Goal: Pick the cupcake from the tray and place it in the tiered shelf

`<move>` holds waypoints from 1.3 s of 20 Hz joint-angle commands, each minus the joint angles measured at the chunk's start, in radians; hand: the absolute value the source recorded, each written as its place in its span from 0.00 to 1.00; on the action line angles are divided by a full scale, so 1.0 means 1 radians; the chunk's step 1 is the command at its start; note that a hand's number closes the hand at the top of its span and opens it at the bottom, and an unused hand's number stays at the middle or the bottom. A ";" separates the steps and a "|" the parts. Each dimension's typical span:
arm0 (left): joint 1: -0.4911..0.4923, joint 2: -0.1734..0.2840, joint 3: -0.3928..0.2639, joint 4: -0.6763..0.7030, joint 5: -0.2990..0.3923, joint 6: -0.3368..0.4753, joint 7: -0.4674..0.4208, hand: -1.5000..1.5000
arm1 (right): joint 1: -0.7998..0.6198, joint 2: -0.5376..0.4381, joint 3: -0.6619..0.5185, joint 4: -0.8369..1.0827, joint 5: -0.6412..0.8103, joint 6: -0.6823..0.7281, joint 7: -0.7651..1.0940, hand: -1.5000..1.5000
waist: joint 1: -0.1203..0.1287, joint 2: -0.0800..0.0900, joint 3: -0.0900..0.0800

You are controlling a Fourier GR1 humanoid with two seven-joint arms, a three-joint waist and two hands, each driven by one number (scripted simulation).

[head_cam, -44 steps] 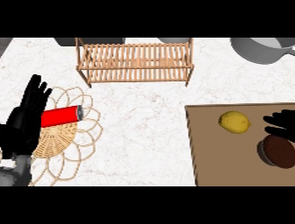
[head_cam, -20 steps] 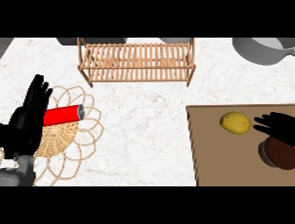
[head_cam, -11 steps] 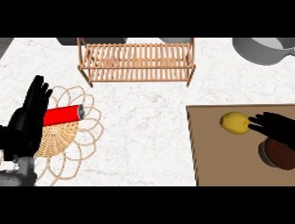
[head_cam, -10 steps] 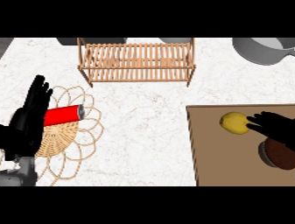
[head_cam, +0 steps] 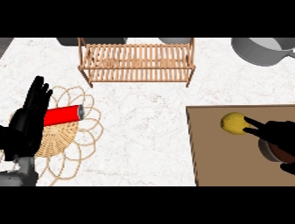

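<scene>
Cupcake (head_cam: 274,152) sits on the tray (head_cam: 221,162) at lower right, mostly hidden beneath the right hand (head_cam: 290,141), whose fingers are closing in.

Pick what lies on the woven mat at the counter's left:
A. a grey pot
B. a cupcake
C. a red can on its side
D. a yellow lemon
C: the red can lies on its side on the woven mat, beside the open left hand.

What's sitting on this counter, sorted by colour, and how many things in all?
Wooden or woven: 3, the tiered shelf, tray, woven mat
Red: 1, can
Yellow: 1, round fruit
Brown: 1, cupcake
Grey: 3, pot, two things partly seen behind the shelf
Total: 9
</scene>
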 commanded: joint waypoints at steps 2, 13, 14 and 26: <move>-0.081 0.011 0.039 0.044 0.005 -0.019 0.042 0.50 | -0.036 0.063 0.067 0.094 0.102 -0.144 -0.025 1.00 | 0.000 0.008 0.007; -0.016 0.009 0.022 -0.007 -0.014 -0.014 0.028 0.50 | 0.023 0.533 0.072 -0.062 0.182 -0.011 0.647 1.00 | 0.000 0.002 0.000; -0.011 0.000 0.018 -0.006 -0.009 -0.014 0.023 0.50 | 0.014 0.579 0.079 -0.084 0.195 -0.005 0.701 1.00 | 0.005 0.000 -0.001; -0.040 -0.001 -0.004 -0.017 -0.006 -0.036 0.037 0.50 | -0.119 0.632 0.343 -0.288 -0.127 -0.176 1.330 1.00 | 0.071 0.001 0.010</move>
